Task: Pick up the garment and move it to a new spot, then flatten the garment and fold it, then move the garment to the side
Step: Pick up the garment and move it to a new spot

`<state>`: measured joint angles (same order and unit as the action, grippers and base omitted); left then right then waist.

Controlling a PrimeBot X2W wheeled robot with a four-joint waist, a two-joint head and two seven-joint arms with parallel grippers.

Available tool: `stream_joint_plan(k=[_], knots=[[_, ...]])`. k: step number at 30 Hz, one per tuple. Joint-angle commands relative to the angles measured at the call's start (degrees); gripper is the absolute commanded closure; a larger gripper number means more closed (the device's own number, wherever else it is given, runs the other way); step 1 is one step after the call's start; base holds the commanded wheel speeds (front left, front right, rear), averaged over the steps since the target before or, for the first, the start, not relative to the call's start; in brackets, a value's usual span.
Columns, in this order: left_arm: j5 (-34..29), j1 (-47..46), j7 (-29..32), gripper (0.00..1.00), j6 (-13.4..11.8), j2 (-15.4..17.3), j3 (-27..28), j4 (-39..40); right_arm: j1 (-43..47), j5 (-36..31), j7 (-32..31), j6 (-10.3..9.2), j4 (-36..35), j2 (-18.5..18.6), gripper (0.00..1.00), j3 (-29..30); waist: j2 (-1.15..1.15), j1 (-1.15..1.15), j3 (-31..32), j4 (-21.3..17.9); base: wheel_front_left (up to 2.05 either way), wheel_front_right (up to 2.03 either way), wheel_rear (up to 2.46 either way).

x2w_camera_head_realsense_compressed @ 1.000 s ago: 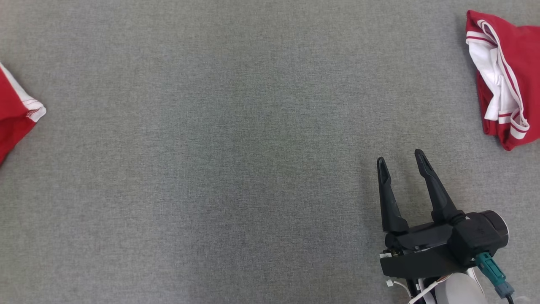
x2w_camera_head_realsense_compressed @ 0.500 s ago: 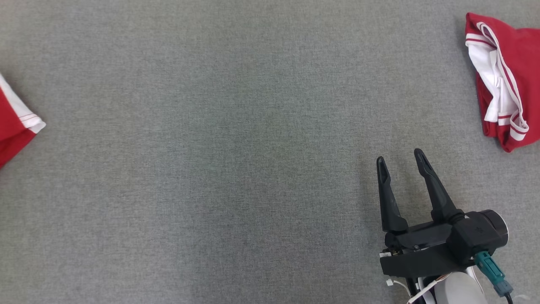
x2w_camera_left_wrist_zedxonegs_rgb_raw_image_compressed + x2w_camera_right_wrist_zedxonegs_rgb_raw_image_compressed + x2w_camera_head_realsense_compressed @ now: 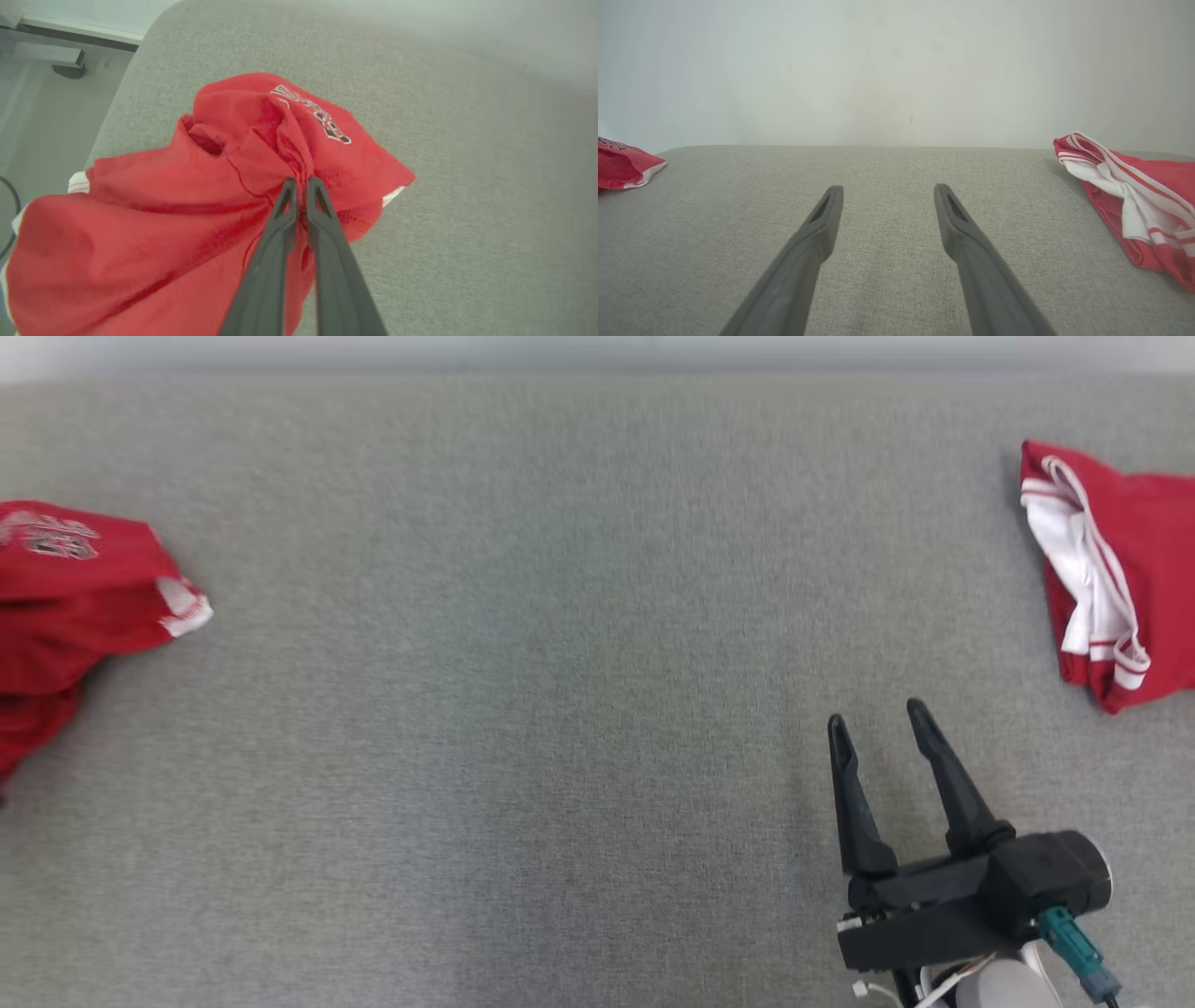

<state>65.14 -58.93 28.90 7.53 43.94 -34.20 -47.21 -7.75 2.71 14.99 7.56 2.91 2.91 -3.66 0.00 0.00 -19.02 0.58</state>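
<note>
Garment [image 3: 154, 210] sits at the far left edge of the head view, mid-height: red, rumpled, with a white hem poking out toward the middle. In the left wrist view the left gripper [image 3: 301, 179] is clamped tight on a gathered ridge of that red fabric, fingers nearly touching, and the folds pull in toward the tips. White lettering shows just above the pinch.

The garment lies close to the table's rounded corner, with bare floor [image 3: 42, 121] at the upper left of that view. The grey cloth surface [image 3: 560, 709] runs wide and bare across the whole centre of the head view. Its far edge is at the top of the frame, against a pale wall [image 3: 896, 70].

At the upper right lies a second heap [image 3: 1144, 579], red with white striped trim, running off the right edge.

The right gripper [image 3: 875, 713] is at the lower right, fingers spread wide and pointing up the frame, gripping nothing. It is low over the cloth, well apart from both heaps.
</note>
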Motion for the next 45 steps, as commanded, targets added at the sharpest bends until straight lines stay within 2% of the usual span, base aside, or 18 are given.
stream_joint_plan(k=[1, 5, 11, 22, 29, 36, 45], knots=[[0.8, -0.7, -0.6, 1.0, -0.1, 0.3, -0.4, 1.2, 1.1, 0.5, 0.2, -0.17, 0.3, -0.1, 0.0, -0.1, 0.0, 0.0, 3.1, 1.4, 0.0, 0.0, 0.0], [0.8, -2.2, -2.1, 1.0, -0.1, 1.1, -2.5, 6.5, 2.0, 1.2, 0.2, -0.17, 1.0, -0.1, 0.0, -0.3, 0.0, 0.0, 5.8, 1.7, 0.0, 0.0, 0.0], [-0.4, -6.9, -7.6, 1.0, -0.1, 2.0, -5.4, 16.8, 3.4, 2.8, 0.2, -0.17, 1.2, -0.1, 0.0, 0.1, 0.0, 0.0, 8.5, 0.9, 0.0, 0.0, 0.0], [-3.0, -13.1, -15.3, 1.0, -0.1, -1.6, -9.2, 27.2, 4.2, 4.8, 0.2, -0.17, 1.1, -0.1, 0.0, -0.3, 0.0, 0.0, 10.3, -4.7, 0.0, 0.0, 0.0], [-4.4, -14.1, -17.4, 1.0, -0.1, -4.0, -11.2, 31.3, 4.4, 5.9, 0.2, -0.17, 0.7, -0.1, 0.0, 0.1, 0.0, 0.0, 9.7, -9.3, 0.0, 0.0, 0.0], [-6.7, -10.0, -18.3, 1.0, -1.1, -6.0, -14.4, 36.3, 5.2, 6.4, 0.2, -0.17, 0.5, -0.1, 0.0, 0.0, 0.0, 0.0, 9.1, -12.6, 0.0, 0.0, 0.0], [-4.6, 2.1, -20.9, 1.0, -3.3, -6.4, -18.1, 37.8, 5.0, 6.0, 0.2, -0.17, 0.5, -0.1, 0.0, 0.2, 0.0, 0.0, 8.7, -13.2, 0.0, 0.0, 0.0]])
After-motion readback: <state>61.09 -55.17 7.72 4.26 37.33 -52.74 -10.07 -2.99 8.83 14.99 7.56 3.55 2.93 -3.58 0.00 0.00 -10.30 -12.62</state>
